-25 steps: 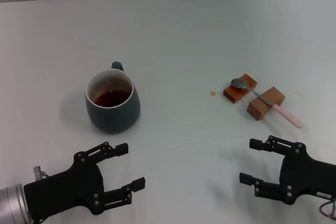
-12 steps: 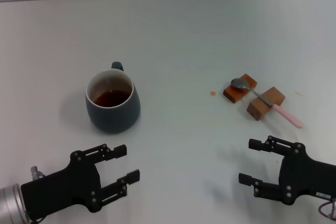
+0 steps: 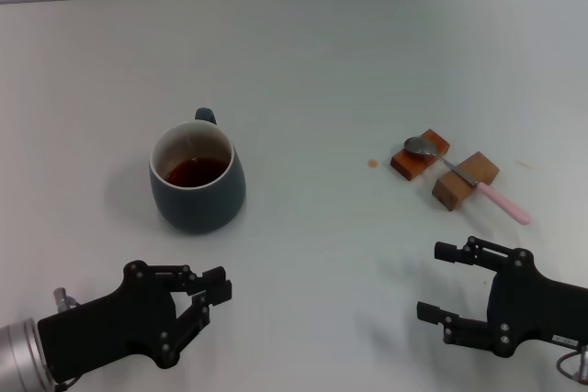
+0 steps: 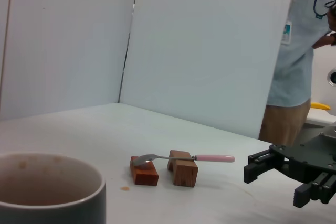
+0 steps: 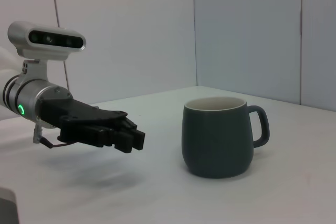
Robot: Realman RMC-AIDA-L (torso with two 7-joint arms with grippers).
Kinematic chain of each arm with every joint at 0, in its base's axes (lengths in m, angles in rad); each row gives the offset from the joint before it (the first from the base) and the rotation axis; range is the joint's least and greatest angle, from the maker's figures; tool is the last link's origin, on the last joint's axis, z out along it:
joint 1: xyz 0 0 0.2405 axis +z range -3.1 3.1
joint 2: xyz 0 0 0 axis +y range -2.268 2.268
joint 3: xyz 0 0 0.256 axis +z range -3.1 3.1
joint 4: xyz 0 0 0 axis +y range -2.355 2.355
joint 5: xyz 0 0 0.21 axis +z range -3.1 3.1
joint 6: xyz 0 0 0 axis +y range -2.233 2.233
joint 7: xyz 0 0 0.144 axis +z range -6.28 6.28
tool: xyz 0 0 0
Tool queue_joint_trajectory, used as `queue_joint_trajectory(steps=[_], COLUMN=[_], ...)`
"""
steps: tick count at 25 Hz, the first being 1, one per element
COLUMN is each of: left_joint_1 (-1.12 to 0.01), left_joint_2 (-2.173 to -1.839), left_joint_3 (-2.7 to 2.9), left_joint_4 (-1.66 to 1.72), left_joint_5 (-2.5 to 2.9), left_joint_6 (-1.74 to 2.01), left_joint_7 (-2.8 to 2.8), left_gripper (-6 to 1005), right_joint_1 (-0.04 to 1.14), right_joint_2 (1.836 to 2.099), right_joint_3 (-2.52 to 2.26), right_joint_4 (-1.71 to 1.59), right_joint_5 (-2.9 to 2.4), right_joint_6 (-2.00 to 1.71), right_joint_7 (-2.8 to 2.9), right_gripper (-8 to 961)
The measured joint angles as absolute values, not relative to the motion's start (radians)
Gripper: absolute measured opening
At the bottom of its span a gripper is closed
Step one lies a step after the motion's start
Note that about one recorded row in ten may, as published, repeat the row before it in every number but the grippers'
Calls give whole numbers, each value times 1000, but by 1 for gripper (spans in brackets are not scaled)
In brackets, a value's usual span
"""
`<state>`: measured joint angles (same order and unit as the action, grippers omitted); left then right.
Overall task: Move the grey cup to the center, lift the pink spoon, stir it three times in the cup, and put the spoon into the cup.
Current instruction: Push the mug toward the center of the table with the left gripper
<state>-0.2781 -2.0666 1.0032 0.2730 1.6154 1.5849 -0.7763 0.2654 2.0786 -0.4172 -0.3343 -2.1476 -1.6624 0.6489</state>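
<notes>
The grey cup (image 3: 197, 178), with dark brown liquid inside, stands left of centre with its handle pointing away from me. It also shows in the left wrist view (image 4: 48, 195) and in the right wrist view (image 5: 216, 140). The pink spoon (image 3: 467, 177) lies across two wooden blocks on the right, bowl toward the cup; the left wrist view (image 4: 185, 158) shows it too. My left gripper (image 3: 217, 287) is half closed and empty, low and in front of the cup, apart from it. My right gripper (image 3: 434, 280) is open and empty, in front of the spoon.
Two wooden blocks (image 3: 420, 154) (image 3: 465, 180) hold the spoon off the white table (image 3: 312, 71). A small brown stain (image 3: 372, 163) lies left of the blocks. White panels stand behind the table. A person (image 4: 294, 77) stands beyond the right side.
My left gripper's fingers have closed from wide open to about half open, staying in place. The right gripper, cup and spoon have not moved.
</notes>
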Motion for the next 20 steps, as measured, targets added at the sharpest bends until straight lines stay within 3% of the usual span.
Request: queue_joint_trajectory(steps=[1, 4, 10, 20], left_joint_1=[-279, -280, -292, -299], left_joint_2=[-2067, -2069, -2072, -2073], left_joint_3=[1003, 1003, 989, 852], left_joint_4=[273, 273, 238, 220], left_joint_5=[1615, 1615, 1509, 1201], left_joint_6=[1585, 1584, 1633, 1594], left_joint_7=[-776, -775, -777, -623], left_gripper=[357, 126, -2, -2], right_joint_1=[266, 267, 267, 272], right_joint_2=[2079, 2079, 2079, 2080], right_joint_3=[-417, -417, -417, -417], right_joint_4=[-334, -334, -334, -331], right_joint_5=[-2148, -2148, -2148, -2145], right_joint_6=[-1662, -1662, -1661, -1661], right_joint_7=[649, 650, 651, 652], right_gripper=[755, 755, 756, 756])
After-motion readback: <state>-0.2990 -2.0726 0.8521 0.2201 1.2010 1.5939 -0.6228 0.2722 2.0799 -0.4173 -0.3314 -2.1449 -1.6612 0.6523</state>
